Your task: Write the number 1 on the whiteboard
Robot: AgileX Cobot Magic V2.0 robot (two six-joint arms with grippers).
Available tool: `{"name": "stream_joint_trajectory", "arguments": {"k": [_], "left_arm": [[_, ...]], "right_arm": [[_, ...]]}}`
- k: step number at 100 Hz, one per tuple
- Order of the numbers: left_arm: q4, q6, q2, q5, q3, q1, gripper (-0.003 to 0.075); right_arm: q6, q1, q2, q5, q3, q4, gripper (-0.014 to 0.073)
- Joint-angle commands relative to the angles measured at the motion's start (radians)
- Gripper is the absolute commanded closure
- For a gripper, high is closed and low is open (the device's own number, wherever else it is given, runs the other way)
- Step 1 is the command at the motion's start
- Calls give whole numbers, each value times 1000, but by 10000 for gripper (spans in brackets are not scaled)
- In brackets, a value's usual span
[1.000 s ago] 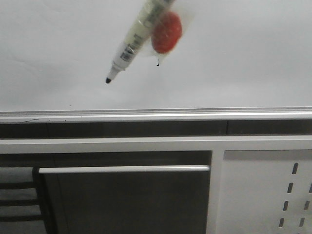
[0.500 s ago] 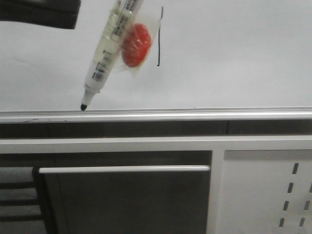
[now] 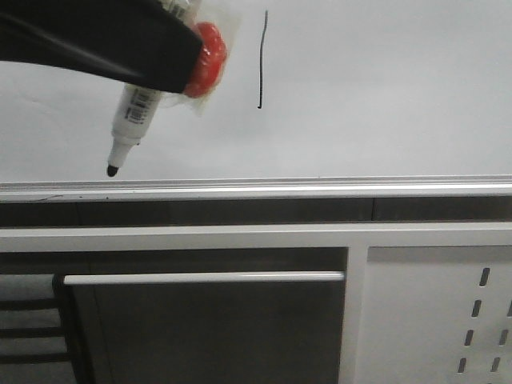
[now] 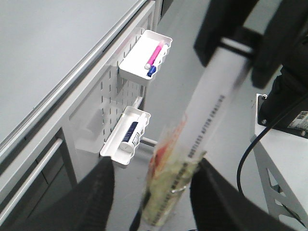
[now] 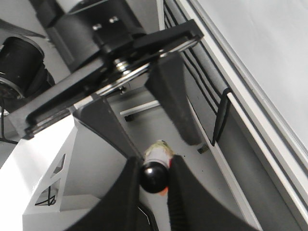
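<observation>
The whiteboard (image 3: 384, 88) fills the upper front view. The number 1 (image 3: 262, 60) is a thin black vertical stroke on it. The white marker (image 3: 132, 116) hangs tilted to the left of the stroke, black tip (image 3: 112, 170) down, just above the rail, with a red lump (image 3: 206, 60) taped to it. A black finger (image 3: 96, 40) crosses in front of its upper part. My right gripper (image 5: 154, 180) is shut on the marker's black end cap (image 5: 154, 177). My left gripper (image 4: 154, 197) is open, and the marker barrel (image 4: 207, 115) passes between its fingers.
A silver rail (image 3: 256, 189) runs under the board. Below it are a white frame with a bar handle (image 3: 200, 278) and a perforated panel (image 3: 440, 320). Two white trays with pens (image 4: 144, 57) (image 4: 126, 138) hang on that panel. A black cable (image 4: 248, 149) lies at the side.
The marker has moved left, away from the stroke, and its tip has gone lower. The stroke now shows fully. A black finger has come in from the upper left over the marker.
</observation>
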Motion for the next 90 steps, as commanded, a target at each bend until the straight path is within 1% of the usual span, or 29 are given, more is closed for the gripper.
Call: {"name": "stream_joint_trajectory", "arguments": {"k": [1, 10, 12, 24, 29, 36, 37, 38, 40, 43, 46, 52, 60, 70, 75, 81, 90], "left_arm": [[-39, 1, -14, -7, -35, -7, 547], [-35, 2, -14, -7, -35, -7, 718], [-35, 2, -14, -7, -35, -7, 741], [-35, 4, -14, -4, -35, -7, 741], [-35, 4, -14, -4, -35, -7, 741], [-35, 4, -14, -4, -35, -7, 741], [-35, 4, -14, -4, -35, -7, 741], [-35, 4, -14, -7, -35, -7, 741], [-35, 2, -17, -7, -35, -7, 741], [-35, -1, -17, -13, -35, -7, 741], [-35, -4, -20, -14, -35, -7, 741], [-35, -16, -31, -39, -35, -7, 741], [-37, -45, -58, -84, -33, -7, 741], [-50, -61, -116, -196, -19, -7, 741], [-90, -61, -146, -288, -5, -7, 741], [-161, -58, -180, -394, 14, -7, 741], [-257, -40, -204, -556, 27, -7, 741]], "right_arm": [[0, -5, -13, -20, -35, 44, 637], [0, -5, -13, -20, -35, 48, 637], [0, -5, -13, -22, -35, 48, 637], [0, -5, -13, -9, -35, 44, 631], [0, -5, -13, 3, -35, 37, 598], [6, -6, -13, 11, -35, 24, 489], [11, -8, -13, 9, -35, 24, 447], [13, -10, -13, 8, -35, 22, 447], [19, -18, -13, 7, -35, 22, 391], [24, -26, -13, 3, -35, 22, 349], [38, -46, -13, -7, -35, 17, 290], [61, -95, -19, -12, -35, 6, 228], [76, -176, -33, 2, -35, -6, 225], [105, -280, -58, 29, -35, -6, 229], [107, -326, -76, 39, -35, -4, 229], [113, -358, -96, 41, -35, -4, 229], [114, -375, -125, 28, -31, -2, 229]]}}
